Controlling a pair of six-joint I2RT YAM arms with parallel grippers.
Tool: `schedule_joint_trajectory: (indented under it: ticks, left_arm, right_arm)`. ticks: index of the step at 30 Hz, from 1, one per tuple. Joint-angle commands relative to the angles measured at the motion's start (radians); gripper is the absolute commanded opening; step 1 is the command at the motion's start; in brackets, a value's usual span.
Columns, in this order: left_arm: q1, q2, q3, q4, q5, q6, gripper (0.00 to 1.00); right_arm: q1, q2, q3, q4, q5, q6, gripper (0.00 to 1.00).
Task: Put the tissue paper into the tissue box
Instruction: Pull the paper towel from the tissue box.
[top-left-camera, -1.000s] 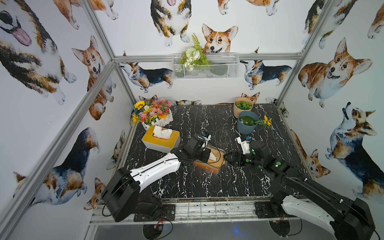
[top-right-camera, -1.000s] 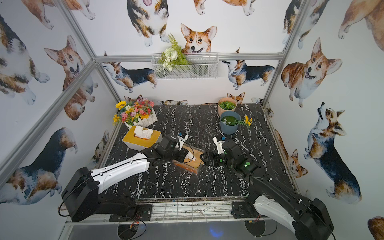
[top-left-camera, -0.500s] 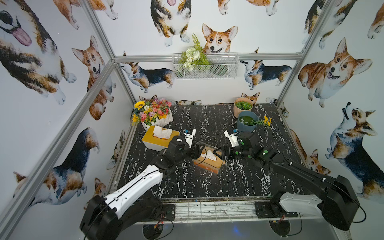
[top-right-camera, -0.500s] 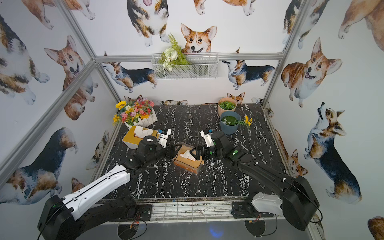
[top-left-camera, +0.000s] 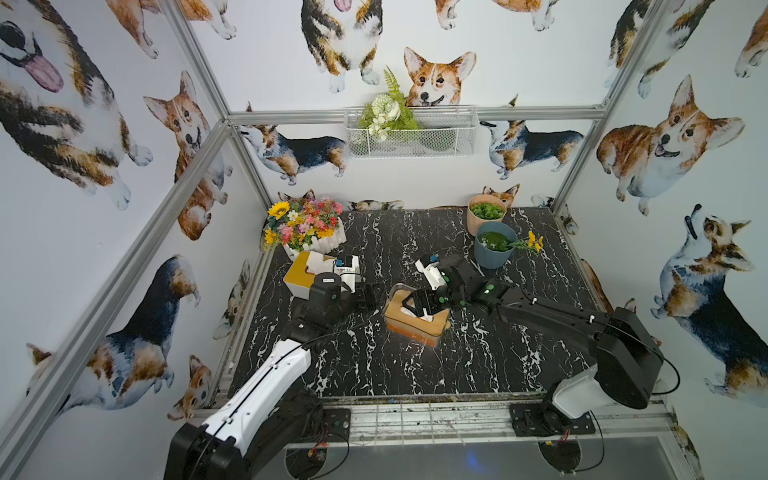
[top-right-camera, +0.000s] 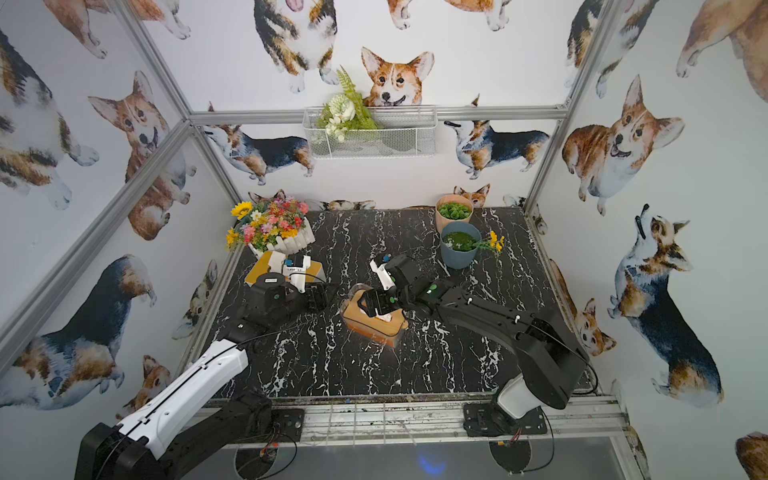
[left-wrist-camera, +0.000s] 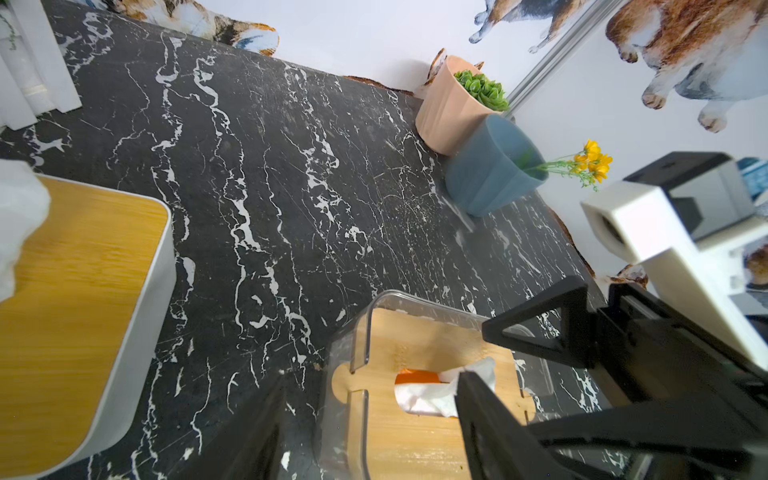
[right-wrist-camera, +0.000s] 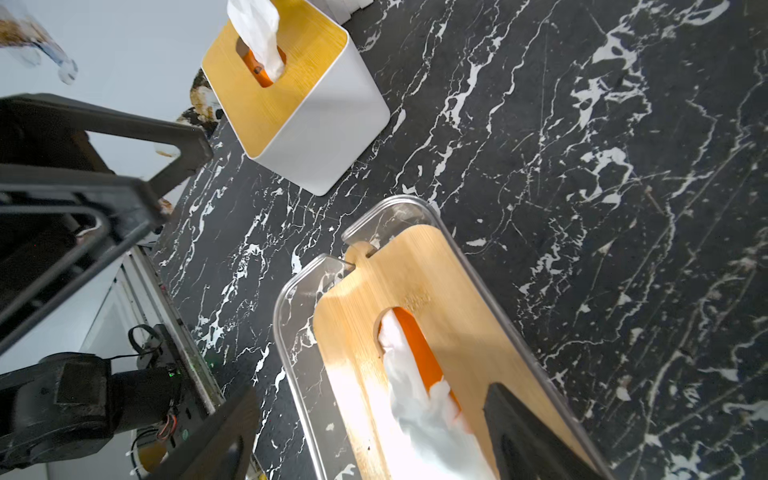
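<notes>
The right gripper (right-wrist-camera: 372, 395) hangs over the tissue box (right-wrist-camera: 457, 282), fingers spread astride the tissue paper (right-wrist-camera: 432, 415) poking from the lid slot (right-wrist-camera: 411, 340). I'd push straight down through the middle. Beside the box, the left gripper (top-left-camera: 374, 296) seems open and empty. Beyond sits a white box (right-wrist-camera: 324, 137).

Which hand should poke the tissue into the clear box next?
Probably the right hand: it hangs open over the clear box, straddling the tissue sticking out of its slot. The left hand sits off beside it.
</notes>
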Motion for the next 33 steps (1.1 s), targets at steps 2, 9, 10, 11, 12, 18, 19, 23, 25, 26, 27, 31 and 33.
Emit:
schedule_joint_trajectory:
  ticks: [2,9,10,11,12,18,19,23,25,26,27,31,33]
  left_arm:
    - [0.013,0.002,-0.003,0.025,0.035,-0.004,0.69]
    - [0.016,0.005,-0.008,0.029,0.044,-0.004,0.69]
    - [0.017,0.005,-0.009,0.028,0.043,-0.004,0.69]
    - [0.017,0.005,-0.009,0.027,0.043,-0.004,0.69]
    - [0.018,0.005,-0.01,0.027,0.043,-0.004,0.69]
    - [0.019,0.013,-0.005,0.031,0.048,-0.004,0.69]
    - [0.019,0.014,-0.005,0.03,0.05,-0.006,0.69]
    - [0.018,0.021,-0.004,0.034,0.055,-0.01,0.69]
    - [0.018,0.022,-0.002,0.037,0.057,-0.01,0.69]
    - [0.018,0.023,-0.004,0.038,0.059,-0.012,0.69]
    - [0.019,0.024,-0.004,0.038,0.061,-0.013,0.69]
    - [0.018,0.028,-0.004,0.043,0.068,-0.019,0.69]
    - [0.019,0.032,-0.004,0.043,0.075,-0.021,0.69]
  right_arm:
    - [0.003,0.02,0.002,-0.033,0.06,-0.022,0.84]
    - [0.009,0.051,-0.013,-0.02,0.068,-0.023,0.65]
    - [0.011,0.056,-0.013,-0.017,0.068,-0.024,0.62]
    - [0.012,0.061,-0.011,-0.015,0.068,-0.024,0.55]
    - [0.012,0.065,-0.012,-0.015,0.069,-0.023,0.5]
    - [0.016,0.066,-0.015,-0.011,0.074,-0.016,0.18]
    - [0.017,0.063,-0.017,-0.009,0.077,-0.015,0.14]
    - [0.018,0.044,-0.023,-0.011,0.089,-0.005,0.02]
    - [0.017,0.034,-0.027,-0.006,0.087,0.003,0.02]
    - [0.017,0.028,-0.029,-0.001,0.085,0.008,0.02]
    - [0.018,0.023,-0.032,0.004,0.083,0.014,0.02]
    - [0.017,-0.001,-0.041,0.023,0.076,0.027,0.05]
    - [0.017,-0.007,-0.042,0.024,0.073,0.026,0.09]
